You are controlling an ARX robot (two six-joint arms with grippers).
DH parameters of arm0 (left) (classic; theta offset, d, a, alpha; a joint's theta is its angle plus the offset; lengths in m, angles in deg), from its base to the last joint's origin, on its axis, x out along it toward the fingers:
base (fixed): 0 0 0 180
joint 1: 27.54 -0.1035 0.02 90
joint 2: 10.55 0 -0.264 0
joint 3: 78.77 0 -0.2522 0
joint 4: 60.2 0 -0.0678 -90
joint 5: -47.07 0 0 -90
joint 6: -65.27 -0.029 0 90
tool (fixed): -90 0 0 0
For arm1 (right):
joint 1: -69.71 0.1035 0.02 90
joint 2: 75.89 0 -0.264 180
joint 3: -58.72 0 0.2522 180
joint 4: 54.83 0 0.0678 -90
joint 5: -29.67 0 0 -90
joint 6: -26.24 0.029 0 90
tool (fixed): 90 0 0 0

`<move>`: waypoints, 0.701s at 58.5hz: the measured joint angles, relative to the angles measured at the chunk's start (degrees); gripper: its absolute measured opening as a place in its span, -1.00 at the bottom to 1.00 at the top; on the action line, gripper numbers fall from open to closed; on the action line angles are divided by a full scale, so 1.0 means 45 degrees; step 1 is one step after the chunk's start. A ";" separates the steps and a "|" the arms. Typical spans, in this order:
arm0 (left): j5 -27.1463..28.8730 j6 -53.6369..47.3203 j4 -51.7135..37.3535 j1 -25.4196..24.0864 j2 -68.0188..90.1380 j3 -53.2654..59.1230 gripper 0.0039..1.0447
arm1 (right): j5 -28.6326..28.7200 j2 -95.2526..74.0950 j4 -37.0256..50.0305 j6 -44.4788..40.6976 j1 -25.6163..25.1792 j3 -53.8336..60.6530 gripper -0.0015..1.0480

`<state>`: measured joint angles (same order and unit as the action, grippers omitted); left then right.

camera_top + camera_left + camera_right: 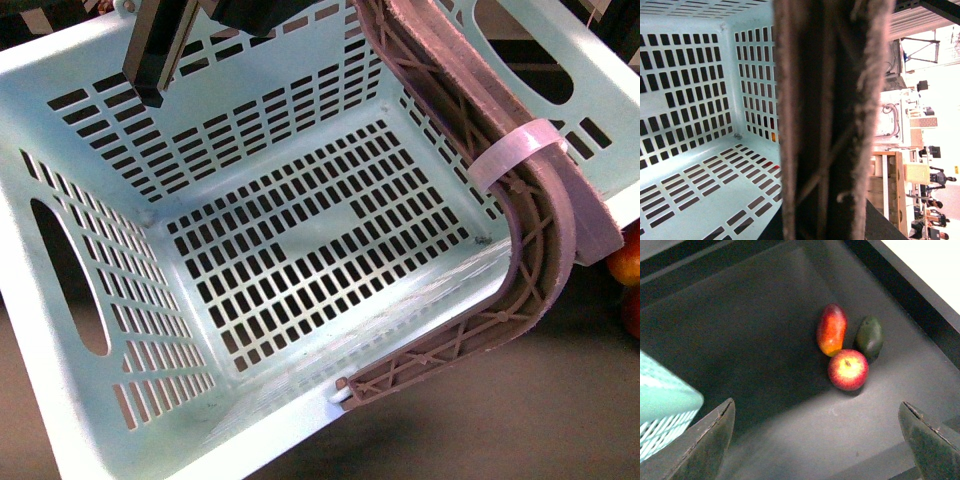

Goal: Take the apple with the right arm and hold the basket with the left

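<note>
The pale mint basket [300,230] fills the front view, tilted and lifted, and holds nothing. Its brownish-mauve handles [540,230] are bound by a white tie [515,150]. In the left wrist view the handles [825,125] fill the middle, very close. My left gripper is shut on them and its fingers are hidden. The apple [848,370], round and red with a yellowish patch round the stem, lies on the dark surface. My right gripper [822,450] is open and empty above it. The apple lies beyond the fingertips [715,435], apart from them.
A long red-orange fruit [831,329] and a dark green fruit [870,336] lie touching the apple. A corner of the basket [665,410] shows beside the right gripper. A dark raised edge [910,295] borders the surface behind the fruit. Red fruit [626,262] peeks past the basket.
</note>
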<state>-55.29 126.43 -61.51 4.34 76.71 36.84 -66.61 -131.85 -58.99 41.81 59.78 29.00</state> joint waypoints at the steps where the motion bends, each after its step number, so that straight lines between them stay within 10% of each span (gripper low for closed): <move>1: 0.0000 0.0000 0.0000 0.0000 0.0000 0.0000 -0.89 | 0.0019 -0.0413 0.0262 -0.0015 -0.0063 -0.0087 0.83; 11: 0.0063 -0.0010 0.0000 -0.0005 0.0000 0.0000 -0.89 | -0.0471 -0.7276 0.3759 -0.0549 -0.0903 -0.1739 0.83; 41: 0.0034 -0.0005 0.0000 0.0000 0.0000 0.0000 -0.89 | -0.0214 -1.5101 0.4974 -0.0801 -0.1661 -0.5217 0.83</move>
<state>-55.14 126.41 -61.51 4.34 76.71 36.84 -67.57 -199.81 -36.61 38.21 52.30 5.52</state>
